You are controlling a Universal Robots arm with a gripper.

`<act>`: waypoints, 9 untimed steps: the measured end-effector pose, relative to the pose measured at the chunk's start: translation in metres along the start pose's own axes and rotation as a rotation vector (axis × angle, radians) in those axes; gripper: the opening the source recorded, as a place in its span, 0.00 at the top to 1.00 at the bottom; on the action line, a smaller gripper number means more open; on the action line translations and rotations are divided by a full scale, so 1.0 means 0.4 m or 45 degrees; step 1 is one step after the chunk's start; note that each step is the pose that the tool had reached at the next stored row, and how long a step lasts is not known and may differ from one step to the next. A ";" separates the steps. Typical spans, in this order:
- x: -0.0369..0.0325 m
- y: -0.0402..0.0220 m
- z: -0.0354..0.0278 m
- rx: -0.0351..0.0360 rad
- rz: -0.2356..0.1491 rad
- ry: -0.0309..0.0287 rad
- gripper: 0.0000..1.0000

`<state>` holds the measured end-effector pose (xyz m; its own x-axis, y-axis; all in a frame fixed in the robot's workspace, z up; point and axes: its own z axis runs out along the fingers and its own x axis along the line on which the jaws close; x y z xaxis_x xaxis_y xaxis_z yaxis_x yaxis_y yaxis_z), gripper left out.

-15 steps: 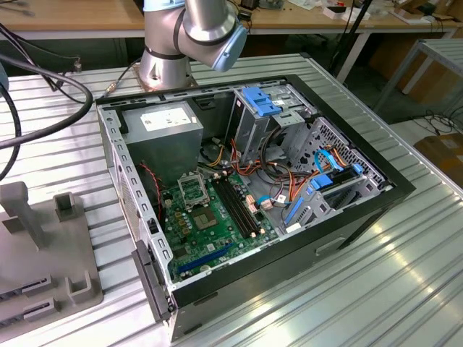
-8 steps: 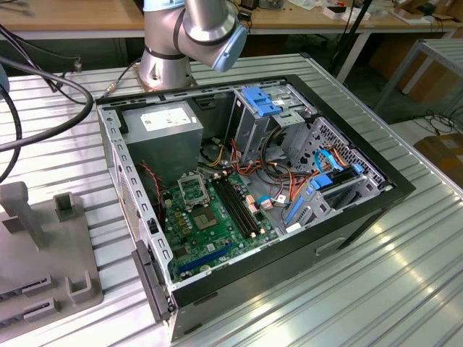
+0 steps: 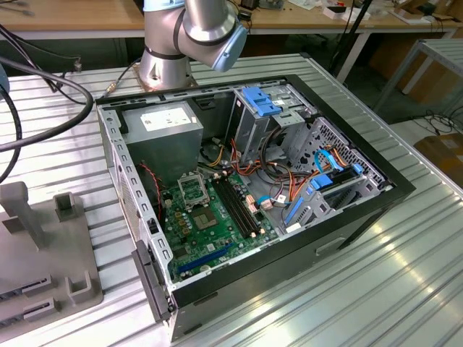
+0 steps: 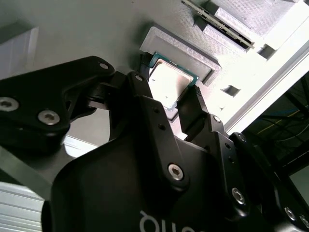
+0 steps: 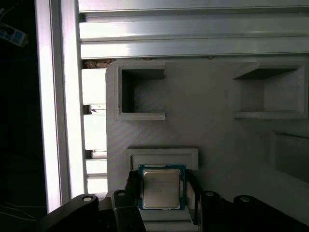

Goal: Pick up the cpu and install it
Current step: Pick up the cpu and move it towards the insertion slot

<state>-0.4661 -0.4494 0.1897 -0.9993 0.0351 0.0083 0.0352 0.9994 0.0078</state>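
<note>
The gripper is hanging directly over the cpu, with its two black fingers standing beside two opposite edges of the chip; the gripper is still part open, so it is judged to be merely straddling the cpu rather than clamping it; the cpu itself, a pale silver square on a green border, is lying flat in a shallow recess of a grey printed tray, and nothing is showing it lifted clear of that recess yet; the tray is carrying other square pockets beyond the chip and is resting on the ribbed aluminium table; in the exterior view the tray is sitting at that view's left, well apart from the open computer case, which is lying on its side in the middle of the table, with the arm's base standing just beyond the case's far side; inside the case the green motherboard is facing upward, and its metal-framed socket is appearing empty and waiting; as a judgement, the grasp, the lift, the carry across to the case and the seating in the socket are all remaining undone.
</note>
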 end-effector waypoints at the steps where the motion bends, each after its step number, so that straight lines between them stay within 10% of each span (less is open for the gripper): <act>1: 0.000 0.000 0.000 0.0000 0.000 0.0000 0.49; 9: -0.001 0.000 0.000 -0.0002 0.000 -0.0002 0.49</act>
<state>-0.4659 -0.4494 0.1897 -0.9994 0.0351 0.0081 0.0352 0.9993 0.0079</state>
